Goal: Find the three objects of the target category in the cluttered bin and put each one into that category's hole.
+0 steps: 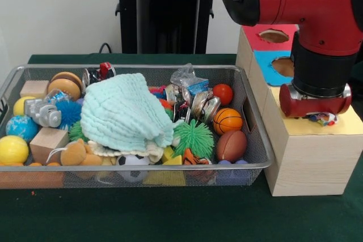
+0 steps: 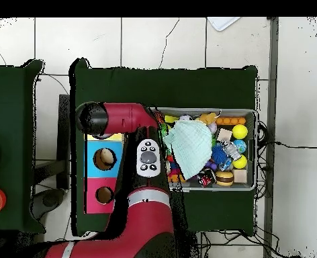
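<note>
My gripper [image 1: 315,115] is down on the yellow top [image 1: 347,126] of the nearest wooden box, to the right of the bin [image 1: 142,167]. A small piece of white fabric with coloured spots [image 1: 323,119] peeks out right under the gripper, on the yellow top. The gripper hides the yellow box's hole. I cannot tell whether the gripper is open or shut. In the overhead view the arm's end [image 2: 95,119] covers the yellow top [image 2: 118,137], and the bin [image 2: 254,154] lies to its right. No other spotted fabric shows in the bin.
A plain mint cloth [image 1: 122,111] lies heaped over the bin's middle, above a cream cloth [image 1: 148,150]. Around them lie balls, wooden blocks, a spiky green ball [image 1: 194,138] and foil packets. Behind the yellow box are the blue-topped hole [image 1: 283,66] and the red-topped hole [image 1: 274,35].
</note>
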Available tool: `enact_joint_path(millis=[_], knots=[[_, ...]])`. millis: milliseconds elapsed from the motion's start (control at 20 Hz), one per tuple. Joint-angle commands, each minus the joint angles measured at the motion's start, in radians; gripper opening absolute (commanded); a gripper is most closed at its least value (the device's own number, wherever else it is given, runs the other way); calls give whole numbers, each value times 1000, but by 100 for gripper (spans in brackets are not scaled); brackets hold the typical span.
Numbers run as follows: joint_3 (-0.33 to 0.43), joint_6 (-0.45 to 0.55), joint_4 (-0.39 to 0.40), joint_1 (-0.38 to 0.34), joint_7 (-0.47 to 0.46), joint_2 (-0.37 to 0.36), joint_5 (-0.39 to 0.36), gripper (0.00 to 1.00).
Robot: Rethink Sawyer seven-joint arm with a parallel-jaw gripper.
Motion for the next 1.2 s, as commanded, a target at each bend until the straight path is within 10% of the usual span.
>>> enact_joint_path(millis=[50,600,1200], knots=[[-25,133,-38,18,65,2,-69,100],[-32,437,-82,4,53,-232,-53,100],[25,298,-43,-33,44,-174,-75,100]])
